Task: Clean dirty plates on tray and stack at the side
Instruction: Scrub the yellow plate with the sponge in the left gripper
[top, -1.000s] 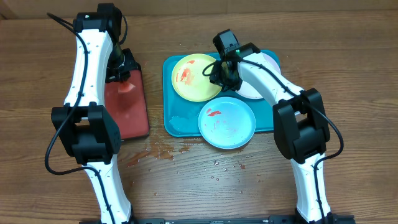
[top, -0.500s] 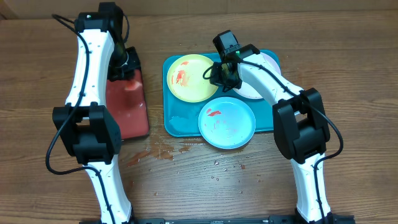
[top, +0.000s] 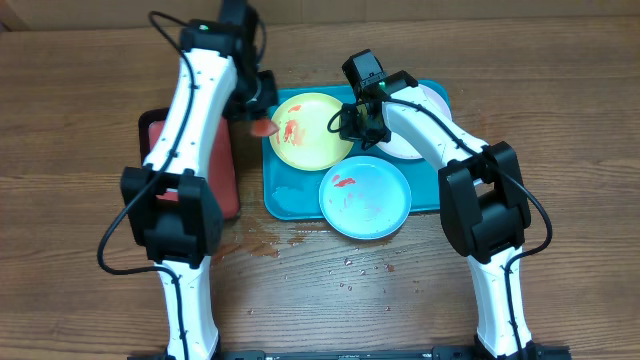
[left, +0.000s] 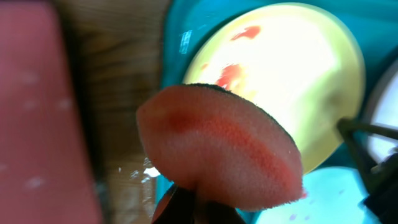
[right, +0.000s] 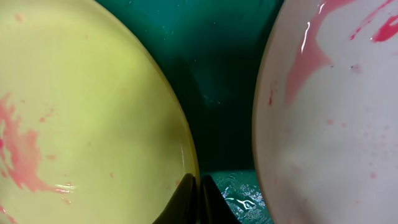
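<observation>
The turquoise tray (top: 285, 195) holds three smeared plates: the yellow-green plate (top: 312, 127) at back left, the white plate (top: 420, 140) at back right, the mint-blue plate (top: 365, 198) at the front. My left gripper (top: 262, 126) is shut on a pink sponge (left: 217, 149) and holds it over the tray's left edge, beside the yellow-green plate (left: 292, 74). My right gripper (top: 352, 125) is shut on the right rim of the yellow-green plate (right: 93, 112), with the white plate (right: 329, 112) close by on the right.
A smaller red tray (top: 215, 165) with a black rim lies left of the turquoise tray, partly under my left arm. Wet spots and crumbs mark the wooden table (top: 330, 270) in front of the trays.
My left arm has swung right from the red tray, carrying the sponge to the left edge of the turquoise tray. My right gripper has stayed on the yellow-green plate's rim.
</observation>
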